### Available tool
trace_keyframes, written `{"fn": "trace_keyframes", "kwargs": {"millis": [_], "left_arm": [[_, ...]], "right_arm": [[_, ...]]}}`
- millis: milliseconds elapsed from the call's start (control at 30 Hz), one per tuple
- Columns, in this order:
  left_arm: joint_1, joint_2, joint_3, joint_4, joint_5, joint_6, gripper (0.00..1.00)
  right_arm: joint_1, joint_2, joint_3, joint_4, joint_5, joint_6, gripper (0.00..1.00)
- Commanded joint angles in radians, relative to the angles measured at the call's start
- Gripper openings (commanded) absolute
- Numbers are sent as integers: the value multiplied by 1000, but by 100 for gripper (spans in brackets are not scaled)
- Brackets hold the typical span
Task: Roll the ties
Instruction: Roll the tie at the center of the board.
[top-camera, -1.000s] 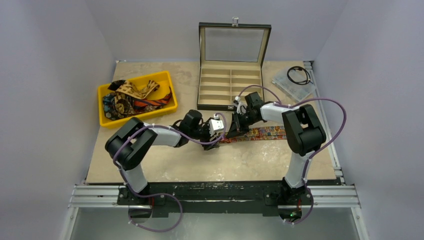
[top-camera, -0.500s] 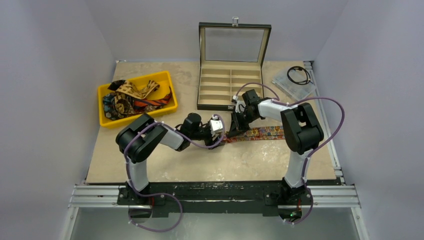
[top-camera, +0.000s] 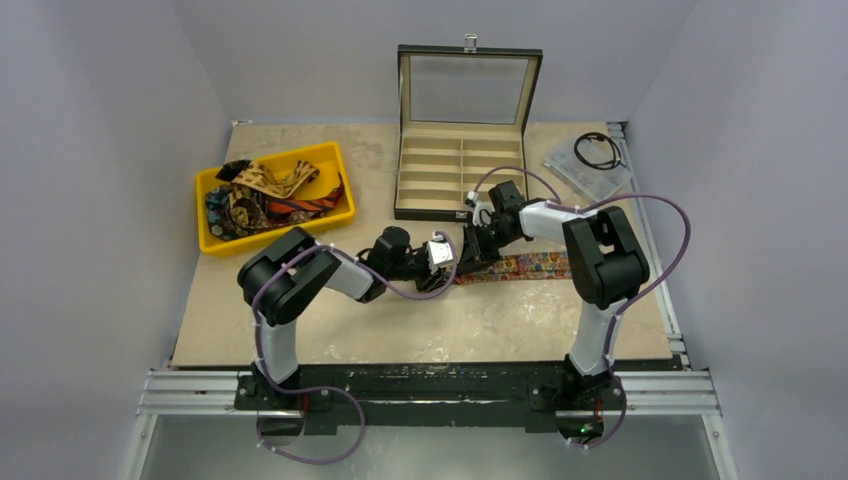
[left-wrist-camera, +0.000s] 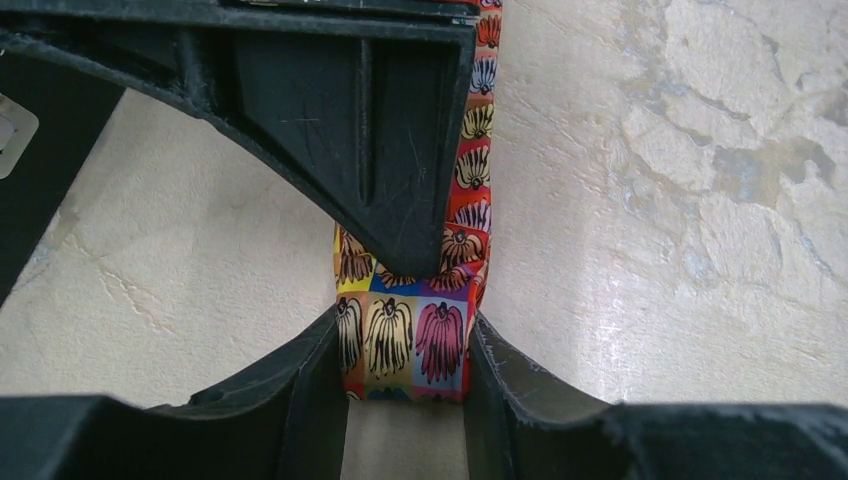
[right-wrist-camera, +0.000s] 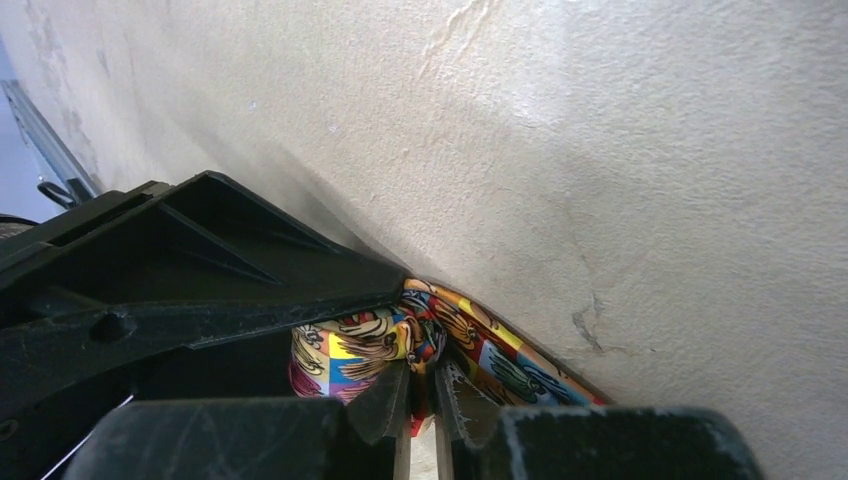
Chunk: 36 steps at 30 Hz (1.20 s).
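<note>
The multicoloured floral tie (top-camera: 530, 265) lies flat across the table's middle, its left end folded into a small roll. My left gripper (top-camera: 447, 256) holds that rolled end (left-wrist-camera: 405, 340) by its two edges, one finger on each side. My right gripper (top-camera: 478, 245) comes from the right, and its nearly closed fingers pinch the fold of the tie (right-wrist-camera: 500, 350). The right gripper's finger (left-wrist-camera: 380, 150) lies over the tie in the left wrist view. The other ties (top-camera: 265, 195) are heaped in a yellow bin (top-camera: 346, 190) at the far left.
An open dark case (top-camera: 430, 213) with tan compartments stands just behind both grippers, its glass lid (top-camera: 465, 90) upright. A black coiled cable (top-camera: 597, 150) lies on a clear bag at the back right. Grey walls close in the table.
My left gripper has moved right onto the tie's rolled end and its elbow has swung inward. My right gripper has shifted slightly back and stays on the tie.
</note>
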Motion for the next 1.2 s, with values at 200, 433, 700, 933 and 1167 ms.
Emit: {"fn": "trace_keyframes", "kwargs": {"millis": [200, 433, 700, 933, 1167], "left_arm": [[-17, -133, 14, -454, -142, 154, 11], [-17, -133, 50, -529, -148, 176, 11], [-17, -120, 64, -541, -132, 190, 10], [-17, -117, 68, -550, -126, 194, 11], [-12, -125, 66, -546, -121, 180, 13]], "right_arm": [[-3, -77, -16, 30, 29, -39, 38], [-9, -146, -35, 34, -113, -11, 47], [20, -91, -44, 131, -143, 105, 53], [21, -25, -17, 136, -134, 109, 46], [20, -20, -21, 96, -110, 59, 0]]}}
